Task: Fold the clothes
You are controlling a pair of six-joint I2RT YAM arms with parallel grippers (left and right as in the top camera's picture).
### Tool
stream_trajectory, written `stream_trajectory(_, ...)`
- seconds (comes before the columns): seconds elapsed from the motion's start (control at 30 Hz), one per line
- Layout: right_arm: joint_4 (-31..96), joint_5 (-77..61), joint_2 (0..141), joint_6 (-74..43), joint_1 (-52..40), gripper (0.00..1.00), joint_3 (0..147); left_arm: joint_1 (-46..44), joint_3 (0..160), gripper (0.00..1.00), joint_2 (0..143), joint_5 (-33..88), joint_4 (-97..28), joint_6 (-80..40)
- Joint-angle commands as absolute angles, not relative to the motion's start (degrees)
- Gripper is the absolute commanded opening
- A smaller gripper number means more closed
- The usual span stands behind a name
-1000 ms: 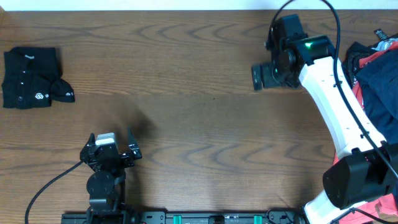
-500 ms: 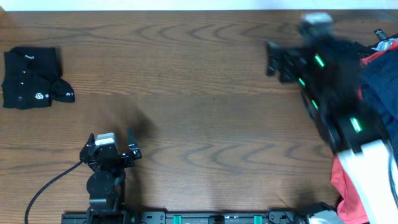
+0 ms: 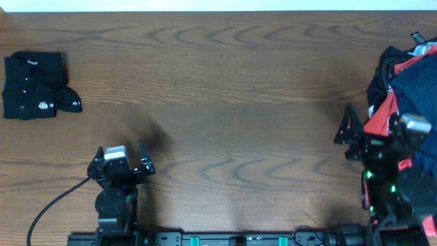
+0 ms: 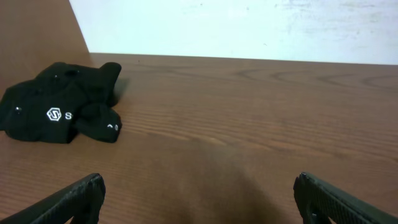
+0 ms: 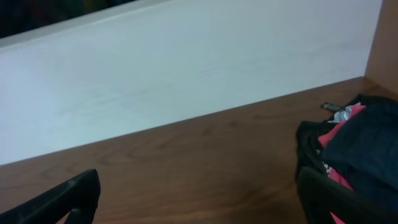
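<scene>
**Overhead and wrist views of the brown wood-grain table (image 3: 225,82).** The heap of unfolded soft garments (coral-red, dark navy and black) (image 3: 413,85) is lying against the table's right edge. It is stretching from the far right corner toward the near side, so its long axis is running along that edge. The right gripper (image 3: 369,133) is standing at the heap's near left flank, its fingers (image 5: 333,199) spread wide and holding nothing. Whether it is touching the cloth cannot be told. In its wrist view the heap is sitting ahead and to the right of the fingers.

The folded black short-sleeved shirt with small white logo marks (image 3: 34,96) is resting near the far left corner, one sleeve end poking toward the table's middle. The left gripper (image 3: 121,157) is hovering at the near edge, left of centre. Its jaws are fully parted and empty, and the folded shirt is lying ahead and to its left, well apart.

**Judgement:** the next garment is probably coming from the heap, and the right arm is far the nearer. The reach is calling for a short move forward and to the right, closing across the heap's long axis. The heap is crowding the right edge, so cloth could slip over it. The bare wood between the two grippers is offering the open room for spreading a garment.
</scene>
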State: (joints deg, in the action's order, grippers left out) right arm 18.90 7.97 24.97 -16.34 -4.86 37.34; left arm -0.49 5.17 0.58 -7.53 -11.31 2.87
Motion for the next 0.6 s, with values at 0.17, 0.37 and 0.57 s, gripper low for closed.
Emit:
stream_trajectory(0.17,18.7,7.3,11.1,-17.8,-4.2,0.99,27.9,-0.7,3.6,0.98,0.2,-8.4,-11.7,3.2)
stream_trajectory(0.37,18.6,7.2,1.9,-18.4,-4.1,0.99,21.6,-0.7,3.6,0.98,0.2,-8.4,-11.7,3.2)
stream_trajectory(0.57,19.2,7.1,0.3,-18.4,-4.2,0.99,19.9,-0.7,3.6,0.98,0.2,-8.4,-11.7,3.2)
